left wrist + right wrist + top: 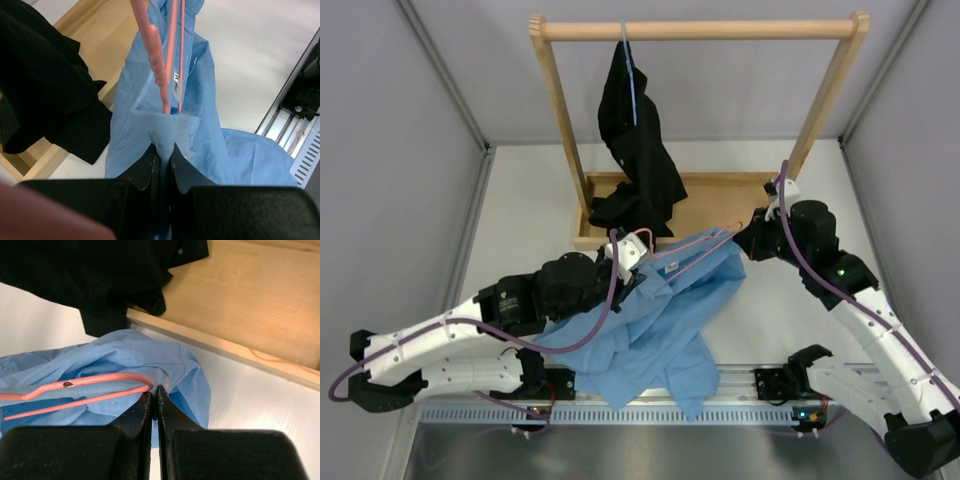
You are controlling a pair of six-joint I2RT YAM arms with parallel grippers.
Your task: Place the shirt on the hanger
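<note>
The light blue shirt point(660, 315) lies crumpled on the table between my arms, its top part lifted. The pink hanger point(692, 243) runs through that part, from my left gripper to my right one. My left gripper point(626, 256) is shut on a fold of the shirt point(170, 125) at the neck. The hanger's hook and wires point(159, 60) and the white label point(176, 89) rise just beyond its fingertips. My right gripper point(744, 238) is shut on the shirt's edge point(150, 352). The hanger's rounded end point(142, 382) touches its left fingertip point(145, 402).
A wooden rack point(695, 30) stands at the back on a wooden base point(720, 185). A black garment point(635, 150) hangs from it on a pale blue hanger point(631, 75) and drapes onto the base, close behind my left gripper. Grey walls point(390, 150) close the sides.
</note>
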